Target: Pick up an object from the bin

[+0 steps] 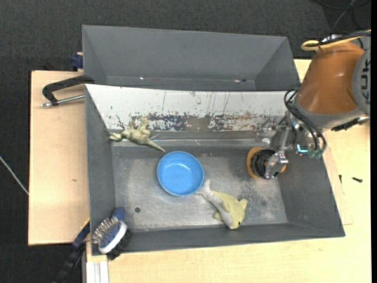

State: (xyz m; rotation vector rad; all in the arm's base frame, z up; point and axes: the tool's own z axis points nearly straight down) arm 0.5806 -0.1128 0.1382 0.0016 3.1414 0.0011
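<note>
My gripper (273,170) sits low at the right of the frame, just beside a round black-and-orange ring-like thing (255,161) near the back wall. I cannot tell whether it is open or closed. The grey bin (141,216) has a scuffed, speckled floor, and its back wall is scratched. A blue bowl (179,173) stands mid-frame, with a pale fish toy (227,208) just below and right of it. A green lizard toy (136,134) lies at upper left and a brush (109,235) at lower left. Dark carpet (177,5) shows at the top and left.
</note>
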